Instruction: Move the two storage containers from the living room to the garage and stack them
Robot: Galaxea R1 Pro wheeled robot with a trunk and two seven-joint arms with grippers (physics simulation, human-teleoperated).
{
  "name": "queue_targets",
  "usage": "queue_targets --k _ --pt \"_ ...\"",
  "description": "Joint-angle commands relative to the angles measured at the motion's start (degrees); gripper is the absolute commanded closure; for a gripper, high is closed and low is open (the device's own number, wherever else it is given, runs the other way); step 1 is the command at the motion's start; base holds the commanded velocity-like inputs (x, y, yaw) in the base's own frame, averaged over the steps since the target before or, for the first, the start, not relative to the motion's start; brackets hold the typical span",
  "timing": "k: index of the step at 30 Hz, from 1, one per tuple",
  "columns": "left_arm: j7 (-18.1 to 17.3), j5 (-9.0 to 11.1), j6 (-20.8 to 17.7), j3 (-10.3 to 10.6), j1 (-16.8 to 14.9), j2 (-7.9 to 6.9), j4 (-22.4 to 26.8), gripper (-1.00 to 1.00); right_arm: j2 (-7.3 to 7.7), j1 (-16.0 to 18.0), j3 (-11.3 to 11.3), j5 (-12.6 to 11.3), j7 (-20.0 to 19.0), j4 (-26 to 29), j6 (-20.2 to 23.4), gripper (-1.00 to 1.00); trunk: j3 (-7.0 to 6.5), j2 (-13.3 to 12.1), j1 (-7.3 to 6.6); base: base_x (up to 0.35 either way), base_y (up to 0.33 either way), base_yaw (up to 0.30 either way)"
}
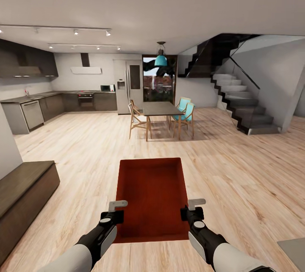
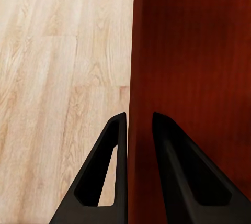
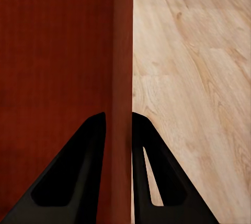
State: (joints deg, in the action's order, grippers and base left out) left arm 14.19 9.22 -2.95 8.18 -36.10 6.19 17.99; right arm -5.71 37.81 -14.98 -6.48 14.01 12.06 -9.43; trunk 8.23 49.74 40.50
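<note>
Open kitchen-dining area ahead, wood floor (image 1: 237, 170) beneath — no garage yet. The storage container (image 1: 152, 196) rides between both grippers: left gripper (image 2: 138, 124) clenched on one side wall, right gripper (image 3: 119, 122) on the other (stiff, light-looking, thin walls could slip).

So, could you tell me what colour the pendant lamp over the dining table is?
Teal, seen best in the head view: pendant lamp.

A: Arms? 
B: Both forearms white at the base, black casing toward the wrists. Left gripper (image 1: 118, 205) and right gripper (image 1: 196, 201) have pale grey L-shaped pieces on top.
A: Markings? 
B: Round grey disc on each wrist. Close up, the fingers (image 2: 107, 174) are matte black wedges with triangular cutouts.
</note>
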Motion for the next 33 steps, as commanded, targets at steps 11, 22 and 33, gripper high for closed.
queue_targets --k 11,22,33 --pt "0.9 -1.0 -0.1 -1.1 0.0 0.05 0.4 1.0 -0.46 0.1 2.3 -3.6 2.3 -0.2 -0.2 1.0 0.08 0.1 0.01 0.0 0.0 0.0" --pt "0.9 -1.0 -0.1 -1.1 0.0 0.05 0.4 1.0 -0.41 0.1 2.2 -3.6 2.2 -0.2 -0.2 1.0 0.08 0.1 0.01 0.0 0.0 0.0" --pt "0.9 -1.0 -0.1 -1.1 0.0 0.05 0.4 1.0 -0.49 0.1 2.3 -3.7 2.2 -0.2 -0.7 1.0 0.08 0.1 0.01 0.0 0.0 0.0"
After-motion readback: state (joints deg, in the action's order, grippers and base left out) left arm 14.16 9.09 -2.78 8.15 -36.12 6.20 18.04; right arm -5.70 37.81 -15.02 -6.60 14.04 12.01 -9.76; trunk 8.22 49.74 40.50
